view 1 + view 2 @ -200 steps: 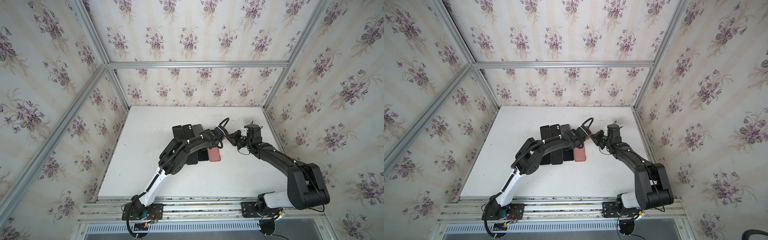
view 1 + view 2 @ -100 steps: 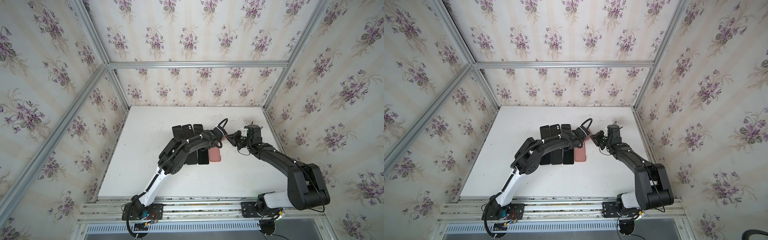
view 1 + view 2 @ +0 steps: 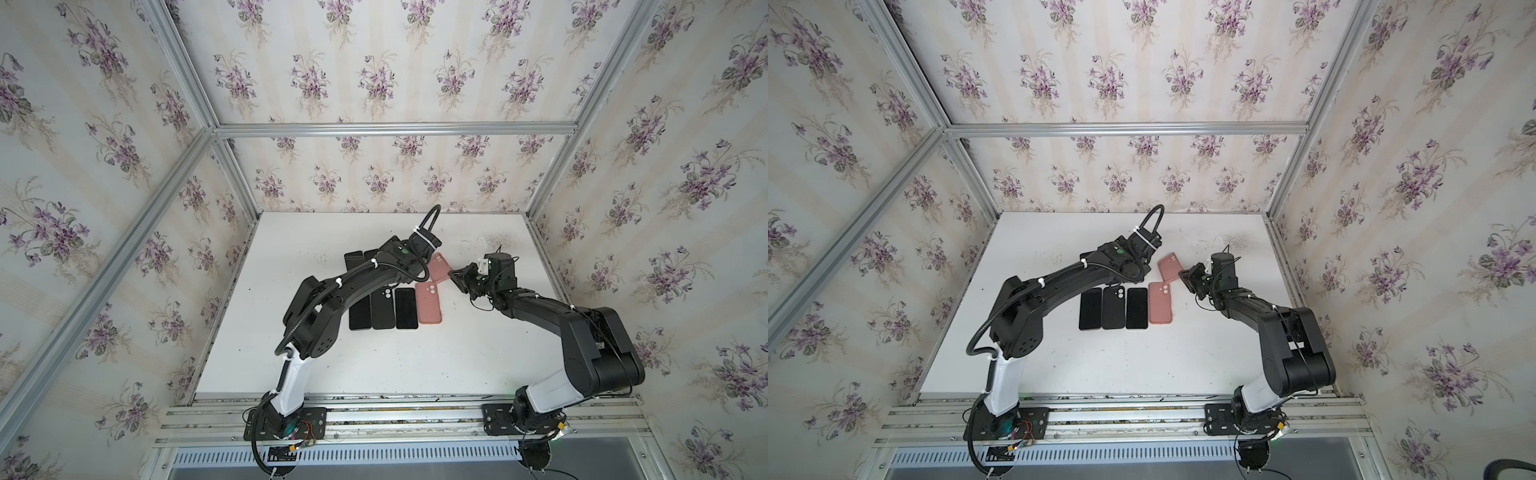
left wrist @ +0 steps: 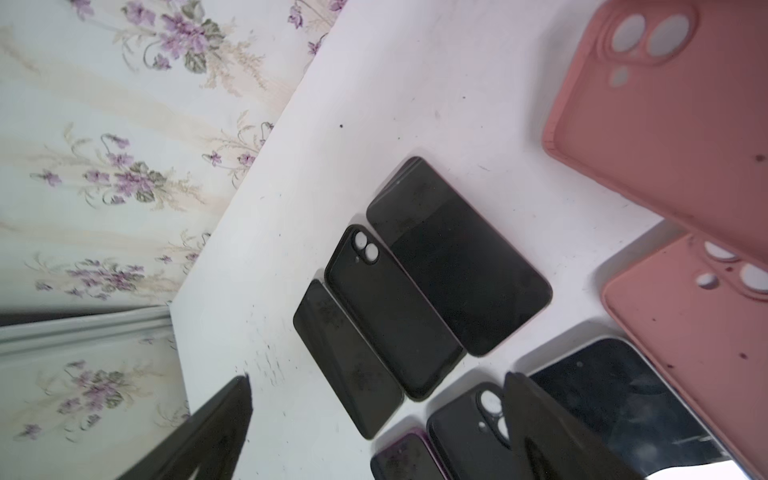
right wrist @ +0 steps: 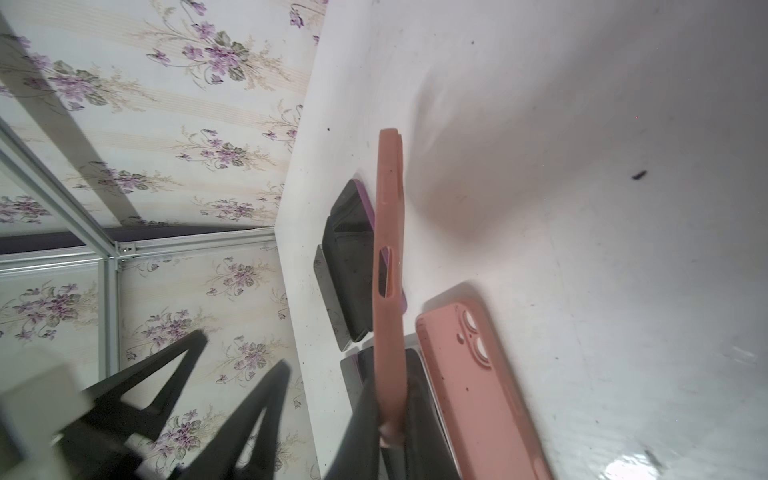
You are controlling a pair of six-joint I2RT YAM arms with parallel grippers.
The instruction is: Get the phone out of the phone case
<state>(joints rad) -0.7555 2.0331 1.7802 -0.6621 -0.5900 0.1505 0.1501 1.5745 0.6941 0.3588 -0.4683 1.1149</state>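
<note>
Left claw [image 4: 376,377]: spread to full width, nothing between its fingers [image 4: 220,415]. One second ago it was pressed together low over the pink items, and half a second ago it was partly open. Reading: it has let go of its load and lifted clear.

White table [image 3: 478,357]: fills the middle of both top views, with all items near its centre.

Left arm [image 3: 332,291]: crosses centre frame and hides most of a back row of dark items.

Front row [image 3: 382,309], centre of both top views: three dark items side by side, closed at the right end by a spare pink case [image 3: 428,305] lying flat.

Phone [image 4: 615,399]: lower right of the left wrist frame, dark screen up, pale edge. It lies flat just beside the spare pink case. I judge this to be the unit just released, though the frames do not prove it.

Phone case [image 3: 439,268]: pink, just above the row's right end, held tilted off the table. Its camera holes [image 4: 670,32] show pale through, so it looks empty.

Right claw [image 5: 388,424]: lower middle of the right wrist frame, pressed together on one end of the phone case, which is seen edge-on. Its grip is unchanged over the last second.

Meaning: phone and case appear separated. What probably remains is setting the empty case down.
</note>
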